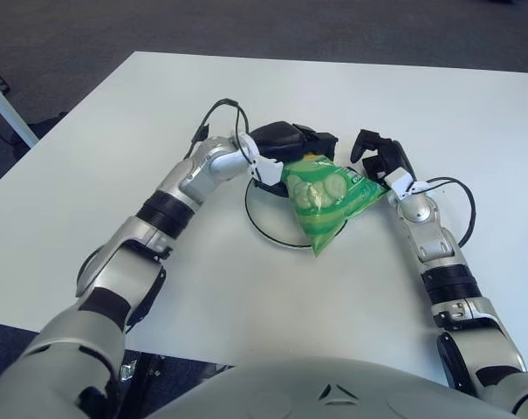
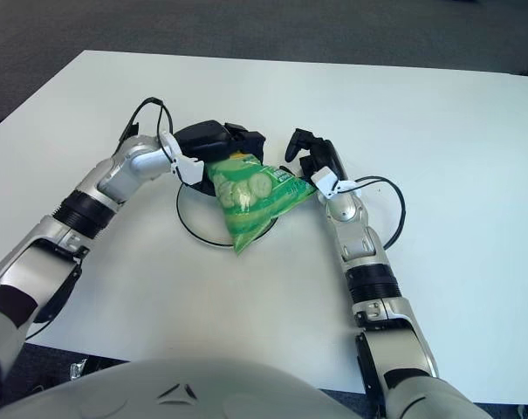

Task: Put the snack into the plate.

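Left eye view shows my left hand clenched on the top edge of the green snack bag, dangling it over the plate so I can lower it in. My right hand, just beside the plate, is released, fingers clear of the bag.

snack bag: 1 | plate: 1 | table: 1 | robot hands: 2 — left robot hand, right robot hand

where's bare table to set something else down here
Bare white table lies beyond both hands, and left of the left arm. Crowded at centre: green snack bag over the black-rimmed plate, between left hand and right hand.
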{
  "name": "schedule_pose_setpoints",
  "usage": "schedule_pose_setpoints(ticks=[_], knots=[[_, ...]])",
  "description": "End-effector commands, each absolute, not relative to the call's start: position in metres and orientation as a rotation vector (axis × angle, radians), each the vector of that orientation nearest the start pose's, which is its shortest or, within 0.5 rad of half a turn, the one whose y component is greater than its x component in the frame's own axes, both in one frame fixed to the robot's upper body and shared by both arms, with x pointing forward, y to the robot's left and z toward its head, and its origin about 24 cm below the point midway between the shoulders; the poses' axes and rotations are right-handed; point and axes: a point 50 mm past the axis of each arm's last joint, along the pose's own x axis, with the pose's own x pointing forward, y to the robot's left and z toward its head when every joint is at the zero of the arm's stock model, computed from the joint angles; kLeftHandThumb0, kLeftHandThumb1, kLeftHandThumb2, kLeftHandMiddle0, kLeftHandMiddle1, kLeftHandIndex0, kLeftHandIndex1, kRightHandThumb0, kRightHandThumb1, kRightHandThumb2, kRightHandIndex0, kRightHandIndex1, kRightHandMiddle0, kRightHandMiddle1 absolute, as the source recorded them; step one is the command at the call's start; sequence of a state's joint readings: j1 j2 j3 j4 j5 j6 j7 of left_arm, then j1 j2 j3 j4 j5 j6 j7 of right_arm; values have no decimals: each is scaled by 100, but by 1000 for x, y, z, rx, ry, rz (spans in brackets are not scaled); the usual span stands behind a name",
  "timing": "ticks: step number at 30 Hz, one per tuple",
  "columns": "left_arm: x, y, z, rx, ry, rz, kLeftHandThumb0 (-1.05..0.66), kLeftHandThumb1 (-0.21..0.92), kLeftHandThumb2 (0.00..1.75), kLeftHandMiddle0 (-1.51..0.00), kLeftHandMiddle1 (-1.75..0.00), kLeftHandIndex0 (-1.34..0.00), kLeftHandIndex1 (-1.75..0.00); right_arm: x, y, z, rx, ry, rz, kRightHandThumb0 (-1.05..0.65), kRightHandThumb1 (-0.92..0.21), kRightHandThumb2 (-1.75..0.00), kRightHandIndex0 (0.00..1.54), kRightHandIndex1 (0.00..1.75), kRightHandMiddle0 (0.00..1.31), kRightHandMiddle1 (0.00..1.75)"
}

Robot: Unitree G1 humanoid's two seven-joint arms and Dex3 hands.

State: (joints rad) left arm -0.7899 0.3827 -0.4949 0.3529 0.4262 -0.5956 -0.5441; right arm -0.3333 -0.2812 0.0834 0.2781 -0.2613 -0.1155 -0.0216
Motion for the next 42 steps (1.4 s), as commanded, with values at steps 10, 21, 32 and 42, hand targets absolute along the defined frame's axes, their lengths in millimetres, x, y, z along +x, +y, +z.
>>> schedule_pose_setpoints(ticks=[10, 21, 32, 42], knots=[[304, 59, 165, 1274, -554, -1468, -86, 54, 62, -3, -98, 0, -65, 302, -178, 37, -596, 26, 142, -51, -25, -140, 134, 175, 67, 175], [307, 71, 174, 1185, -537, -1476, -85, 57, 61, 0, -20, 0, -34, 304, -179, 35, -588, 13, 147, -51, -25, -140, 136, 175, 67, 175], [309, 77, 184, 1213, -526, -1465, -94, 65, 47, 0, 0, 0, -2, 304, -180, 34, -572, -3, 152, -52, -23, -142, 137, 175, 69, 175], [312, 84, 190, 1201, -504, -1449, -97, 66, 42, 0, 0, 0, 0, 304, -180, 34, -531, 18, 153, -52, -23, -143, 135, 175, 69, 175]])
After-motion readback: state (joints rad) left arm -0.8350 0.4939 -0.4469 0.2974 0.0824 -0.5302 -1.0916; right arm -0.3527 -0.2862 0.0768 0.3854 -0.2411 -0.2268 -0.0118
